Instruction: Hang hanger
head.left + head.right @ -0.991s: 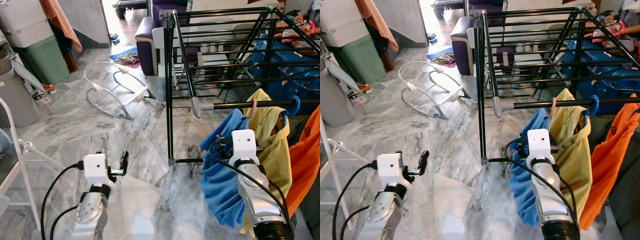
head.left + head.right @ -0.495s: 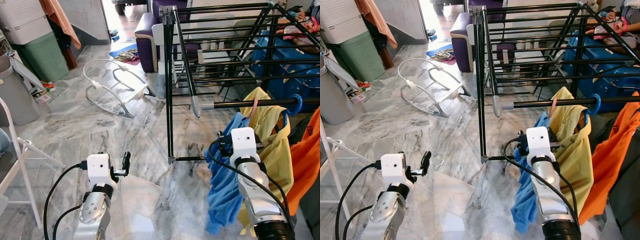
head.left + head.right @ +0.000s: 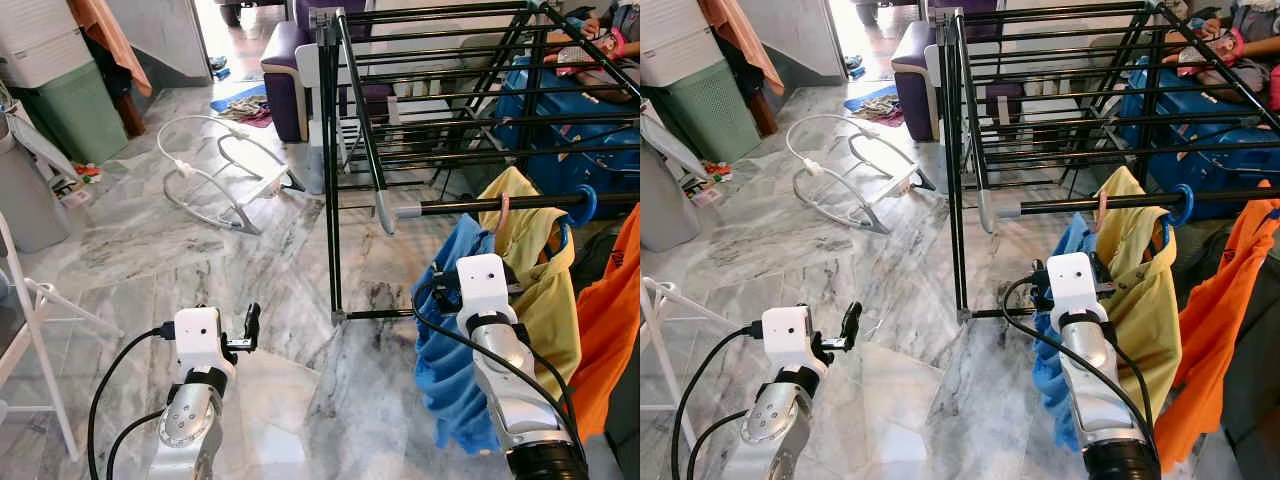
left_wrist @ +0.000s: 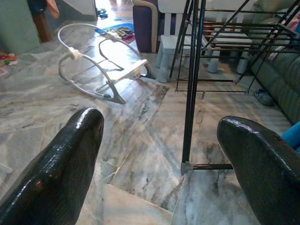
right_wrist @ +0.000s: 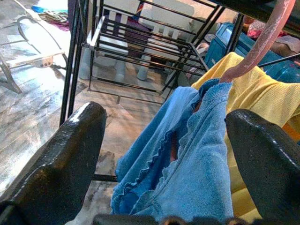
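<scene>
At centre right, a pink hanger (image 5: 262, 37) carrying a blue garment (image 3: 450, 330) hangs on the black drying rack (image 3: 430, 110). The right gripper (image 5: 168, 154), fingers spread, sits against the cloth. The left gripper (image 4: 159, 154) hovers released, lower left.

The pink hanger (image 5: 262, 42) carries a blue garment (image 3: 450, 330), its hook over the black rail (image 3: 500, 205) of the drying rack (image 3: 345, 150). The garment hangs limp and bunched (folds gathered at the hanger's neck), just beside a yellow garment (image 3: 545, 280) on the same rail, with a blue hook (image 3: 585, 208) past it.
</scene>
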`<state>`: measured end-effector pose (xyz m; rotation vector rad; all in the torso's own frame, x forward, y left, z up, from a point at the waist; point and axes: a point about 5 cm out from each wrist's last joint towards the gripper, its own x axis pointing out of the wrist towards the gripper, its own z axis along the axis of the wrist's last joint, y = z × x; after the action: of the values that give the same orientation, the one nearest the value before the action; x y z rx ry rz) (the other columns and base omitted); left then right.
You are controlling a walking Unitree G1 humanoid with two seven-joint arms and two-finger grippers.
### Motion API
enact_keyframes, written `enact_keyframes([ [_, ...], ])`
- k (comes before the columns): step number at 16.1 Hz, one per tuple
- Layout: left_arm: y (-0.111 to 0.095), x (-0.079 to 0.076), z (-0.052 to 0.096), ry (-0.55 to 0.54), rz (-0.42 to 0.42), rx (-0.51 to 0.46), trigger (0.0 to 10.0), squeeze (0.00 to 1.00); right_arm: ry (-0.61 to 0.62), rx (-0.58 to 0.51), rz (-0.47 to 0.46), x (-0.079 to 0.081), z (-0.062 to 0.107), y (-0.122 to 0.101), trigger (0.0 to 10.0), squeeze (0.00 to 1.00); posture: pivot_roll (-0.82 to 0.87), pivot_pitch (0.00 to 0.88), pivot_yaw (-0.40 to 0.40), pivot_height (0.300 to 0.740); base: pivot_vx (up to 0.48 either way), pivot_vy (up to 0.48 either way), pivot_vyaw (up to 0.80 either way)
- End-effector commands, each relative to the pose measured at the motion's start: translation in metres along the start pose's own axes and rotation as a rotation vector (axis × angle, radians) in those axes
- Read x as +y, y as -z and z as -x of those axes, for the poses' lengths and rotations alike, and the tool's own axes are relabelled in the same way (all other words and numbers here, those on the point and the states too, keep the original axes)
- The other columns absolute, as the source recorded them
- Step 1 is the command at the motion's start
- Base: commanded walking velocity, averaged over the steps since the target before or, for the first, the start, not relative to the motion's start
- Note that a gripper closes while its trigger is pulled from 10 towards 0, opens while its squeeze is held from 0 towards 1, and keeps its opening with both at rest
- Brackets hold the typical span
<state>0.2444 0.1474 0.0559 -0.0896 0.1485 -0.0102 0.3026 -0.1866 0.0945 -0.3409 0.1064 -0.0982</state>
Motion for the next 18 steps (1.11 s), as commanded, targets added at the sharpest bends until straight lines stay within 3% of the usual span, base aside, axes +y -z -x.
enact_keyframes([
  [1,0.0029,0.0025,0.0011,-0.009,-0.012,0.013,10.0,0.0,0.0,-0.032,0.005,-0.0003,-0.0004,-0.0067,10.0,0.0,-0.16,0.0,0.061,0.74,0.0,0.0,0.0],
  [7,0.0043,0.002,0.0018,-0.018,-0.002,0.023,10.0,0.0,-0.009,-0.079,0.051,0.0009,0.0005,-0.0131,10.0,0.0,-0.17,0.0,0.06,0.74,0.0,0.0,0.0],
  [18,0.0074,-0.0011,0.0027,-0.017,0.006,0.042,10.0,0.0,-0.01,-0.07,0.052,-0.0002,0.0028,-0.011,10.0,0.0,-0.17,0.0,0.061,0.74,-0.341,0.0,0.0],
])
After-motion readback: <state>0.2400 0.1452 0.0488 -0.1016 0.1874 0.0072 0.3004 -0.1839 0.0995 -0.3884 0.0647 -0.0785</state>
